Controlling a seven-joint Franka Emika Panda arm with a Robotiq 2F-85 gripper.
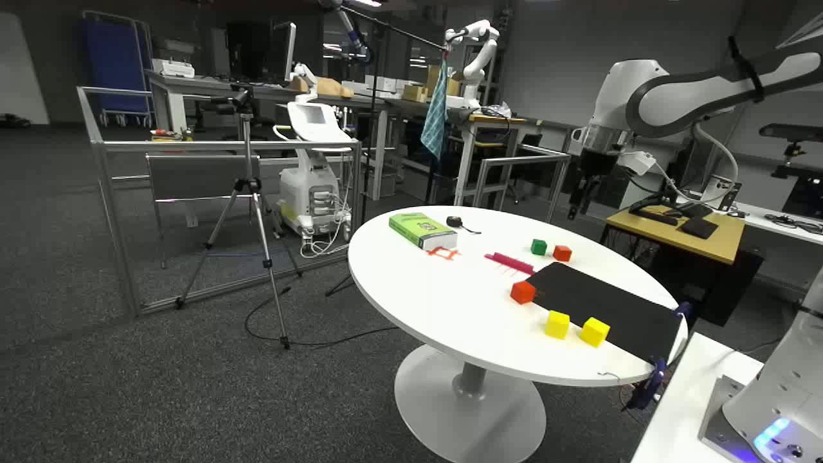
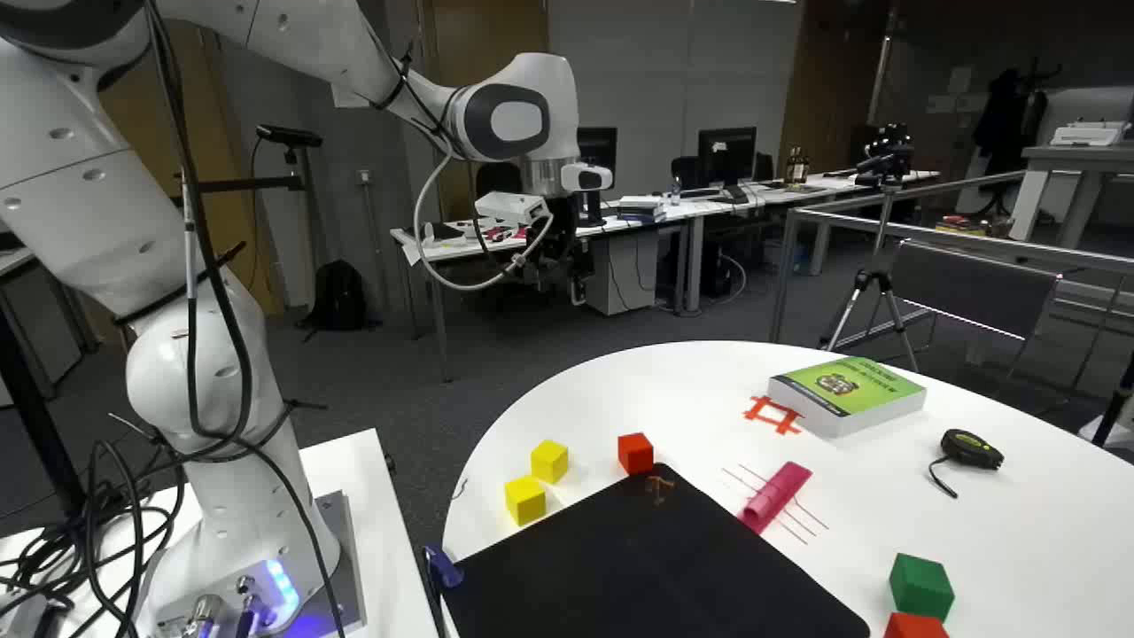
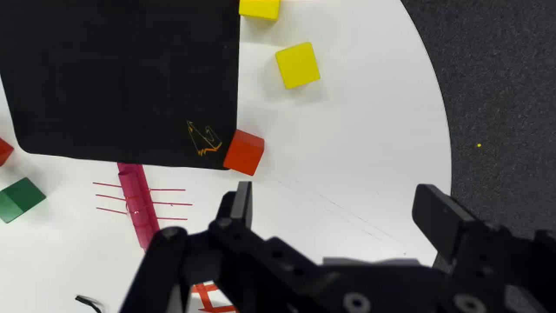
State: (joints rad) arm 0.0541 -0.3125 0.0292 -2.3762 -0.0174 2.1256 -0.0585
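Tool (image 3: 332,202): spread wide, nothing between its fingers (image 3: 241,206), hanging clear above the desk (image 3: 356,130)
Red cube (image 3: 244,153): nearest the tool in the wrist view, just past one fingertip, at the corner of the black mat (image 3: 121,87)
Nearer yellow cube (image 3: 298,65): farther ahead of the tool, apart from the red one
Finger gap: the red cube lies outside it, so any grip there would want centring over it and turning square to its faces before a straight, slow descent

Arm (image 2: 159,377) is white with dark-gray joint trim (image 2: 478,124), strapped-on black cables (image 2: 192,354), blue-lit base (image 2: 208,571), black gripper (image 3: 332,187) with screws (image 3: 356,302).
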